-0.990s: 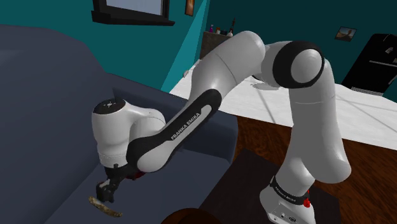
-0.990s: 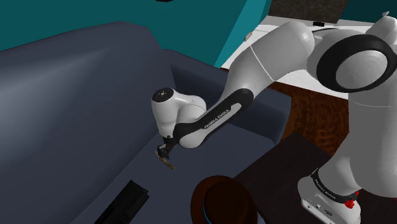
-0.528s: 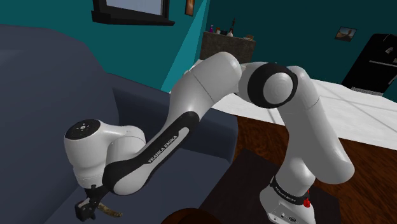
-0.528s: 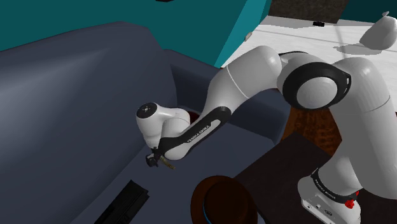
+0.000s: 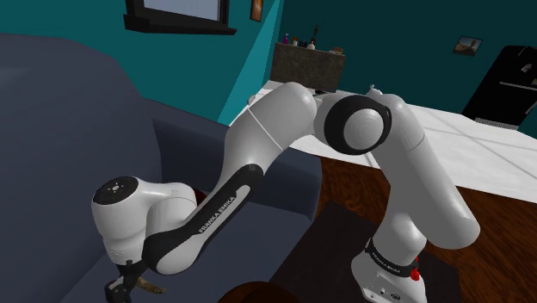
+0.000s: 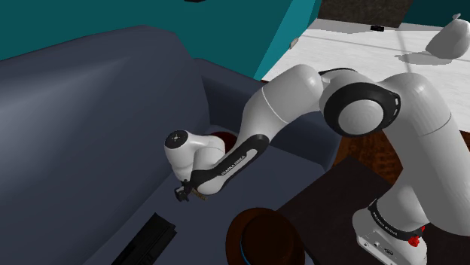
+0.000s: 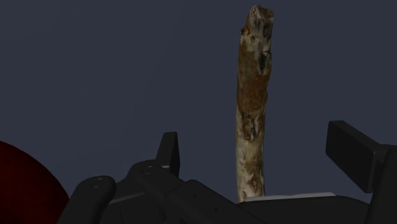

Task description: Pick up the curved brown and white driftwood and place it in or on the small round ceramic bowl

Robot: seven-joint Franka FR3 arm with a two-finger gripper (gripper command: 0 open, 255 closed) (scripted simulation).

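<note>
Robot arm at a sofa: the black gripper [image 7: 259,143] hangs low over the dark blue-grey sofa seat [image 7: 114,76] with its two fingers [image 7: 168,151] spread wide. They stand on either side of the driftwood [image 7: 254,89], touching neither it nor each other, so nothing is gripped. The stick lies on the cushion inside the gap, pointing away from the hand. In the shoulder view the gripper [image 5: 120,288] sits at the lower left with the driftwood [image 5: 151,282] just beside it to the right. The white arm [image 5: 258,146] climbs from there and bends back down to the stand [image 5: 387,267] at the lower right. The second exterior view shows, left to right, a flat black slab [image 6: 147,241] lying on the seat, then the gripper [image 6: 182,194] with the driftwood [image 6: 199,196] at its tip. Next comes the bowl [image 6: 260,216], near the stick but apart from it. The count is one arm, one gripper with two fingers, one piece of driftwood, one bowl and one black slab. The driftwood is a long, thin, slightly bent stick with a rough surface, mottled pale grey-white and rusty brown, and its far end is jagged. The bowl is round and dark red. The sofa cushion is smooth and plain. The bowl's dark red rounded shape [image 7: 22,184] sits beside the hand in the wrist view.
</note>
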